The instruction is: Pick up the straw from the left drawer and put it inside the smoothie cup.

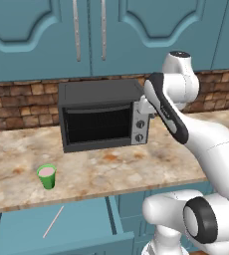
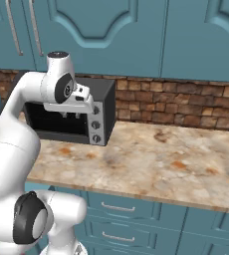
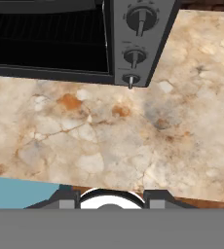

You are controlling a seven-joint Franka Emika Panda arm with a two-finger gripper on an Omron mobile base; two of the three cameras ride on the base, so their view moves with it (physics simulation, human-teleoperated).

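Left base view: a black oven [image 1: 102, 115] stands at the centre of the frame on a marbled tabletop [image 1: 136, 167], backed by a brick wall [image 1: 22, 102] under teal cupboards [image 1: 47, 35]. The green smoothie cup [image 1: 47, 176] sits at lower left on the tabletop, well apart from the oven, with pink filling at its rim. Below the tabletop edge, the left drawer [image 1: 86, 224] is pulled out at the bottom left, and the straw [image 1: 53, 221] lies slanted on its teal floor. The white arm [image 1: 206, 144] rises from the lower right and bends toward the oven's right side.

Right base view: the arm [image 2: 12, 144] climbs at left, and the pincer [image 2: 71, 115] hangs in front of the oven [image 2: 69, 112], above the tabletop [image 2: 151, 164]. Its fingers stand somewhat apart with nothing between them.

Hand view: the oven's knobs [image 3: 136, 41] sit at top centre, the marbled tabletop [image 3: 109, 141] spreads below them, and a teal strip of the drawer [image 3: 16, 192] shows at lower left.
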